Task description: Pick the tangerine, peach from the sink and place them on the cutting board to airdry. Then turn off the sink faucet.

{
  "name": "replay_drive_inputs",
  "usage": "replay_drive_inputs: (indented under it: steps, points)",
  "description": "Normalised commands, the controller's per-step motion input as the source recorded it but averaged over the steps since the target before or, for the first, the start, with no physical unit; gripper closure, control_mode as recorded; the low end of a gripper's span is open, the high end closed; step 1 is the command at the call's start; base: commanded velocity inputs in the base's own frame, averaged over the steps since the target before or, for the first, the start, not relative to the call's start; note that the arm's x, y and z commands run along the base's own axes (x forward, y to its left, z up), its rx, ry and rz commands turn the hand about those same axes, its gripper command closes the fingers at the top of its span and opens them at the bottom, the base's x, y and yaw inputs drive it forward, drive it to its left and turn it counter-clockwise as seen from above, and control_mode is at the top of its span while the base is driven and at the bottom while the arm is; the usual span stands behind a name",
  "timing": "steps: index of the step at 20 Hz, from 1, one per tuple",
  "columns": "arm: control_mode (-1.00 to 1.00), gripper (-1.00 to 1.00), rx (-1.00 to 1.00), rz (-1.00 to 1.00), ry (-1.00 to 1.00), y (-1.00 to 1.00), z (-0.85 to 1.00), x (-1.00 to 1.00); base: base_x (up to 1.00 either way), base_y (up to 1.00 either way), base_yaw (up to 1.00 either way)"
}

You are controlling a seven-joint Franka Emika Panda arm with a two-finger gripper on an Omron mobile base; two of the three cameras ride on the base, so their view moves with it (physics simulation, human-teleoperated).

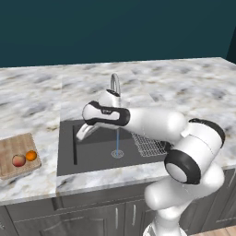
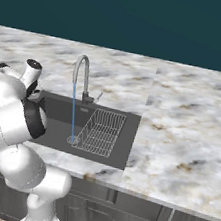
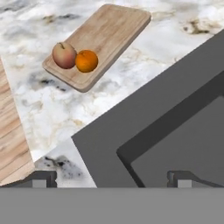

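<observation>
The peach (image 1: pixel 18 160) and the tangerine (image 1: pixel 31 156) lie side by side, touching, on the wooden cutting board (image 1: pixel 9 150) left of the sink (image 1: pixel 92 159). In the hand view the peach (image 3: pixel 64 55) and the tangerine (image 3: pixel 86 61) rest near one end of the cutting board (image 3: pixel 111 30). My gripper (image 1: pixel 82 134) hangs over the sink's left part, open, with its fingertips (image 3: pixel 43 177) wide apart and nothing between them. Below the gripper (image 3: pixel 111 177) is the sink's dark rim (image 3: pixel 113 131). The sink faucet (image 1: pixel 115 85) stands behind the basin, and a thin blue stream of water (image 1: pixel 118 140) runs from it onto the drain.
A wire rack (image 2: pixel 99 131) fills the sink's right section. Marble counter (image 1: pixel 184 87) surrounds the basin on all sides. Dark cabinet fronts (image 1: pixel 92 216) run below the counter's front edge. My arm's elbow (image 1: pixel 189 161) bulges over the sink's front right corner.
</observation>
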Motion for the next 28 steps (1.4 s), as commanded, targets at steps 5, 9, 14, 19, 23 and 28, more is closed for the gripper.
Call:
replay_drive_inputs:
  steps: [5,9,14,19,23,28]
  points:
    - [-1.0,-1.0,0.0,-0.06,0.01,-0.21,0.35,0.0,0.0,0.0,0.0]
    - [-1.0,-1.0,-0.03,-0.1,0.09,-0.08,0.24,-0.06,0.0,0.0,0.0]
    - [-1.0,-1.0,-0.04,-0.12,0.11,-0.21,0.13,-0.1,0.0,0.0,0.0]
    - [-1.0,-1.0,-0.04,-0.12,0.11,-0.29,0.13,-0.06,0.0,0.0,0.0]
    - [-1.0,-1.0,-0.05,-0.11,0.1,-0.31,0.1,-0.1,0.0,0.0,0.0]
    - [-1.0,-1.0,-0.05,-0.1,0.09,-0.36,0.1,-0.21,0.0,0.0,0.0]
